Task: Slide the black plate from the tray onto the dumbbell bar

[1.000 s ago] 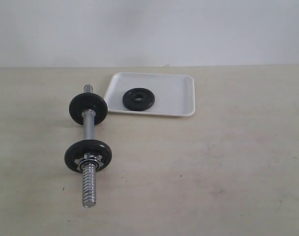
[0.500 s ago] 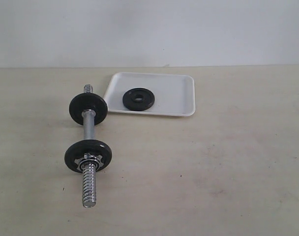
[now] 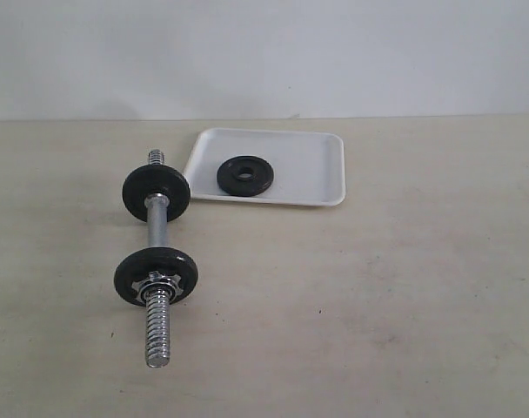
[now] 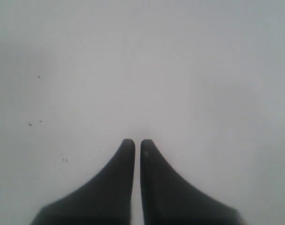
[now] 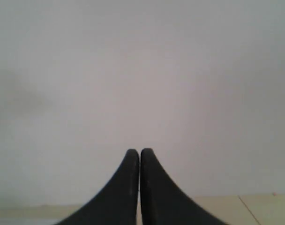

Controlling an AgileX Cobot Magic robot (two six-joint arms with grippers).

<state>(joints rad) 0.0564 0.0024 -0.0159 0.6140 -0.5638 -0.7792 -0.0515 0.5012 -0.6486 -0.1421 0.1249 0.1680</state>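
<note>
Both grippers are outside the wide view. Each wrist camera shows its own, the left gripper [image 4: 137, 143] and the right gripper [image 5: 139, 152], with black fingers closed together on nothing, facing a blank pale surface. A white tray [image 3: 312, 170] sits toward the table's [image 3: 378, 287] far edge. The black plate [image 3: 245, 175] lies flat in it, nearer the tray's left and front edges. The dumbbell bar [image 3: 157, 231] lies just left of the tray, apart from it. The plate looks stiff, dense and smooth. Pinching from its rim to its centre hole seems the likeliest hold.
</note>
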